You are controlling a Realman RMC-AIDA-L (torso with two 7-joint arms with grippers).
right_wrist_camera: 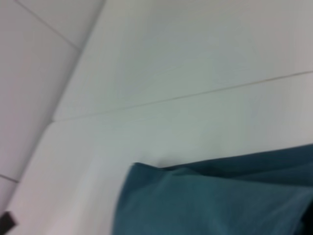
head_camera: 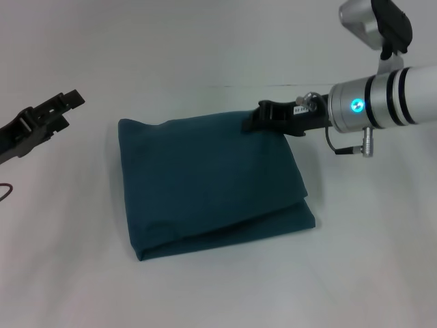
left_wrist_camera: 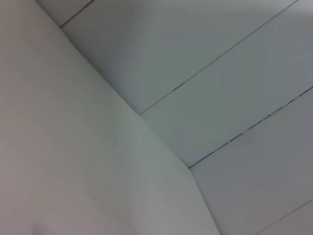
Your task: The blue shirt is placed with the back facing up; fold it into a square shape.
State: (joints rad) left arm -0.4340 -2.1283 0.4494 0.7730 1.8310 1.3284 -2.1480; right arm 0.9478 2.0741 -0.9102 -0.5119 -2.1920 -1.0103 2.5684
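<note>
The blue shirt (head_camera: 205, 181) lies folded into a rough rectangle in the middle of the white table (head_camera: 205, 55), plain side up, with a lower layer sticking out along its near right edge. My right gripper (head_camera: 258, 120) sits at the shirt's far right corner, touching or just over the cloth. In the right wrist view the shirt (right_wrist_camera: 210, 200) shows as a folded edge on the table. My left gripper (head_camera: 63, 111) hangs open and empty above the table, well to the left of the shirt.
The white table surface (head_camera: 355, 273) surrounds the shirt on all sides. A thin dark cable end (head_camera: 5, 190) shows at the left edge. The left wrist view shows only the table edge (left_wrist_camera: 146, 127) and tiled floor (left_wrist_camera: 234, 73).
</note>
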